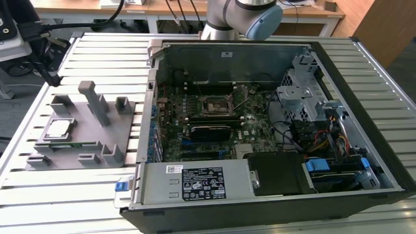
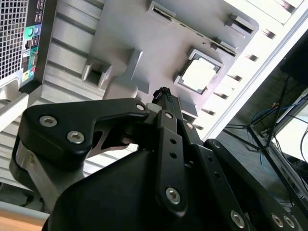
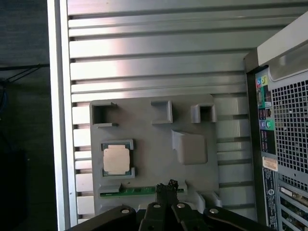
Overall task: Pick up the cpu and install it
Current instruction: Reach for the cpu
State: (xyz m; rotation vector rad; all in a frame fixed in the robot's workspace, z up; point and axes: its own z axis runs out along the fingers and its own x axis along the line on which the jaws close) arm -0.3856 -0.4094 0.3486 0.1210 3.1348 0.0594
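Observation:
The cpu point(image 1: 58, 128) is a small silvery square lying flat in a framed pocket of the grey holder plate point(image 1: 85, 139), at the exterior view's left. Both wrist views look down on the cpu point(image 3: 116, 160) point(image 2: 199, 77) from well above. My gripper point(image 3: 167, 185) point(image 2: 163, 94) hangs high over the plate, its black fingertips pressed together with nothing between them. It is off to one side of the chip and apart from it. The black-framed socket point(image 1: 211, 105) sits on the motherboard inside the open case point(image 1: 364, 97).
A green memory stick point(image 3: 130, 191) lies in a slot of the holder plate beside the cpu. Upright grey posts point(image 1: 94, 100) stand on the plate. The slatted metal table point(image 1: 97, 53) carries everything. The arm's base point(image 1: 240, 17) rises behind the case.

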